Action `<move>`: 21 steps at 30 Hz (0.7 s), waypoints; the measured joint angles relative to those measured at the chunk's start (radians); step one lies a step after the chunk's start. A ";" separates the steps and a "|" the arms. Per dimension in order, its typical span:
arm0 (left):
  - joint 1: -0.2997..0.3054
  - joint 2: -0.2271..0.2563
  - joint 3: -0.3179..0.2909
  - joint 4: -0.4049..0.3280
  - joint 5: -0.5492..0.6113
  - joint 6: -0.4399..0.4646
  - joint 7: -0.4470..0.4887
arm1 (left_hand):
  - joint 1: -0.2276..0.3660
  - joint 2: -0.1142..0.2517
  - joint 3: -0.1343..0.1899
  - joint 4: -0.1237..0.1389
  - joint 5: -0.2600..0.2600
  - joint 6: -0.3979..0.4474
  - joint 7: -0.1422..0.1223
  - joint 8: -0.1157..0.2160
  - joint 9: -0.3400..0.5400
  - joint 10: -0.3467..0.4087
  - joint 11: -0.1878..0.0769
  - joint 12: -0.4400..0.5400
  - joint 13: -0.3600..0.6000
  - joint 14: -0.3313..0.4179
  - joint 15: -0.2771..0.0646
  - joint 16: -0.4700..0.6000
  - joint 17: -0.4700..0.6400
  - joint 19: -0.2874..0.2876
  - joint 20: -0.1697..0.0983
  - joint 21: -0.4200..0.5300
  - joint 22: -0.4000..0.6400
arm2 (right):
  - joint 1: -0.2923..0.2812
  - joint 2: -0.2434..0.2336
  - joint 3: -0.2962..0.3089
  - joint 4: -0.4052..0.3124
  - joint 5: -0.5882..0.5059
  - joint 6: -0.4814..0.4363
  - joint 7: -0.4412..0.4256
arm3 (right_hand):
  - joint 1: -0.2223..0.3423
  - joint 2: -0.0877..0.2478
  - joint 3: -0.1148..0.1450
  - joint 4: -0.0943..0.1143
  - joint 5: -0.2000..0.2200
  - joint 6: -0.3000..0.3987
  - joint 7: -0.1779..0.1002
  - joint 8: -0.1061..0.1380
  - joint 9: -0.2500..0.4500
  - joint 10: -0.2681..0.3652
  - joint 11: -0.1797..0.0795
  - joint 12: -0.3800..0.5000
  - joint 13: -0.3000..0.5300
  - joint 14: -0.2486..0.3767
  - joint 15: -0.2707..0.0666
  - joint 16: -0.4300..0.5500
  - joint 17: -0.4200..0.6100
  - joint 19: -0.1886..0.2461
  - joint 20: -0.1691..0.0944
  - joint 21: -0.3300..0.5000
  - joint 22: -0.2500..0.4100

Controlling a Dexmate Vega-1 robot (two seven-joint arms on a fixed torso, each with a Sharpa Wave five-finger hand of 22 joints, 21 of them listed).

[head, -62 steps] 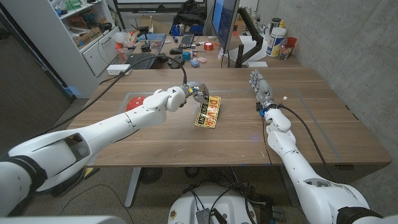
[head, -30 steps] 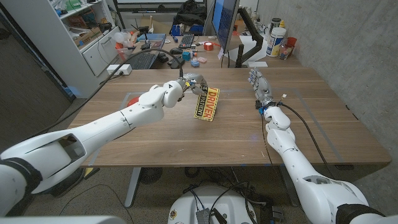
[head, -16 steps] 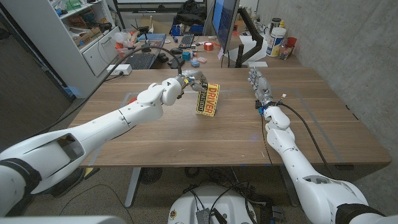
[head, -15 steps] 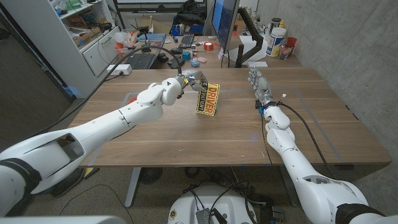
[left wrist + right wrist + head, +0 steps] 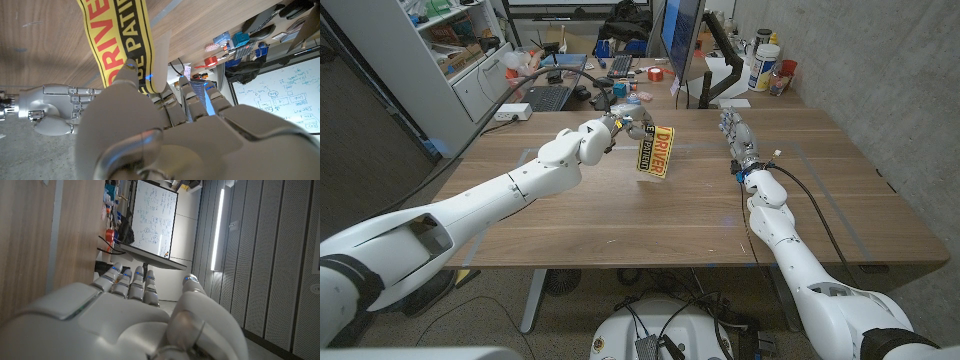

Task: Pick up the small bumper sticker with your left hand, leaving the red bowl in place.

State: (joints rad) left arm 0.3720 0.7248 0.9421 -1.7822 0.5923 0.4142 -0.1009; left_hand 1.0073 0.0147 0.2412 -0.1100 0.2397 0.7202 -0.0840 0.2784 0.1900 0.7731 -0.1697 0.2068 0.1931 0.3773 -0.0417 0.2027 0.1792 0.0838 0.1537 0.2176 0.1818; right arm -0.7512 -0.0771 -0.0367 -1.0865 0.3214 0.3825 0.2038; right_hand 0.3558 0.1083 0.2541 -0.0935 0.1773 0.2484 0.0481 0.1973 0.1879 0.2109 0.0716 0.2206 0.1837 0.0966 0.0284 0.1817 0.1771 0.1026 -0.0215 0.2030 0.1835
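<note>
The small bumper sticker (image 5: 655,152), yellow and black with red "DRIVER" lettering, hangs in the air above the middle of the wooden table (image 5: 620,220). My left hand (image 5: 621,128) pinches its upper edge between thumb and fingers. In the left wrist view the sticker (image 5: 120,40) dangles from the fingertips of my left hand (image 5: 150,130), with the table behind it. My right hand (image 5: 735,135) hovers above the table's right side, fingers stretched out and holding nothing; it shows too in the left wrist view (image 5: 55,102). The right wrist view looks along my right hand (image 5: 135,315).
Behind the table's far edge sit a keyboard (image 5: 546,97), a monitor (image 5: 682,35), a red tape roll (image 5: 655,73) and bottles (image 5: 766,66). White shelving (image 5: 470,60) stands at the back left. A concrete wall (image 5: 880,80) runs along the right.
My left hand has lifted the sticker off the table and carried it higher and a little farther back. The right hand has not moved.
</note>
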 measured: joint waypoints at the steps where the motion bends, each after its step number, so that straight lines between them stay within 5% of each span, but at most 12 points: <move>1: 0.001 0.001 -0.001 -0.003 0.000 0.000 0.000 | 0.000 0.000 0.000 0.000 -0.003 0.000 0.000 0.000 0.000 0.000 0.000 0.000 0.000 0.001 0.001 0.000 0.000 0.003 0.003 0.000 0.000 | 0.000 0.000 0.000 0.000 0.000 0.001 0.002 | 0.000 0.000 0.000 0.000 0.000 0.000 0.000 0.000 0.000 0.000 0.000 0.000 0.000 0.000 0.000 0.000 0.000 0.000 0.000 0.000 0.000; 21: 0.007 0.021 -0.029 -0.058 0.025 0.031 0.002 | 0.004 0.004 0.000 0.000 -0.007 0.011 0.000 -0.005 0.000 0.009 -0.002 -0.004 0.000 0.008 0.001 0.000 0.000 0.010 0.000 0.000 0.000 | 0.014 0.001 -0.004 0.010 0.002 0.005 0.014 | 0.000 0.000 0.000 0.000 0.000 0.000 0.000 0.000 0.000 0.000 0.000 0.000 0.000 0.000 0.000 0.000 0.000 0.000 0.000 0.000 0.000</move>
State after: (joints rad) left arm 0.3786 0.7458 0.9133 -1.8400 0.6169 0.4448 -0.0985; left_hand 1.0113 0.0187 0.2412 -0.1101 0.2323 0.7311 -0.0842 0.2736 0.1900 0.7819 -0.1714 0.2032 0.1930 0.3850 -0.0409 0.2028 0.1791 0.0942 0.1536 0.2176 0.1818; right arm -0.7376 -0.0761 -0.0409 -1.0765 0.3236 0.3873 0.2178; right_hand 0.3558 0.1083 0.2541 -0.0935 0.1773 0.2484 0.0481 0.1973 0.1880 0.2108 0.0716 0.2206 0.1837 0.0966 0.0284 0.1817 0.1771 0.1026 -0.0215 0.2030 0.1835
